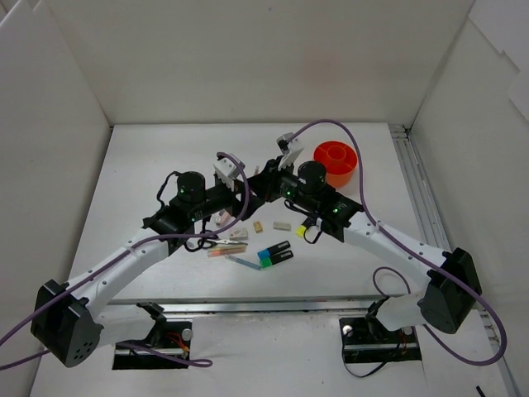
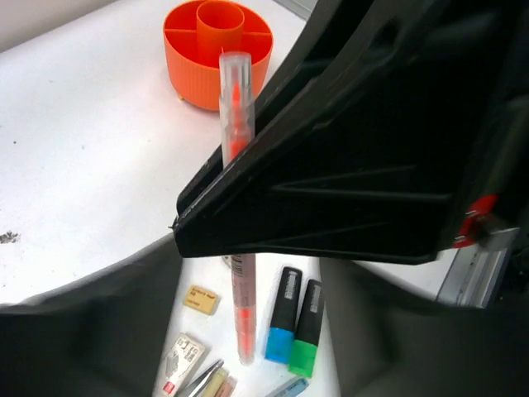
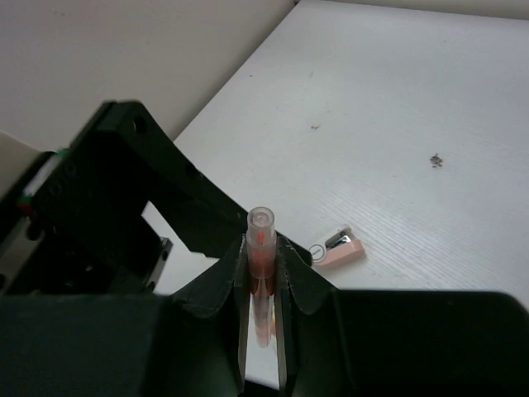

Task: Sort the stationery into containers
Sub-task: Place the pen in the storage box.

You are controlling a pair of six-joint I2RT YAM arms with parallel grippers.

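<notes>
A thin orange pen (image 3: 260,227) stands between the jaws of my right gripper (image 3: 263,265), which is shut on it. In the left wrist view the same pen (image 2: 235,107) runs up between the fingers of my left gripper (image 2: 248,277). Those fingers stand apart on either side without touching it, and the right gripper's black body crosses in front. Both grippers meet above the table's middle, left gripper (image 1: 248,192) facing right gripper (image 1: 266,184). The round orange cup (image 1: 335,160) sits at the back right, with its dividers showing in the cup (image 2: 216,50).
On the table below lie a blue highlighter (image 2: 283,318), a green highlighter (image 2: 306,331), a beige eraser (image 2: 202,299), and a white labelled item (image 2: 180,360). A small pink item with a metal end (image 3: 339,248) lies further off. Pens and scissors (image 1: 225,246) lie near the left arm.
</notes>
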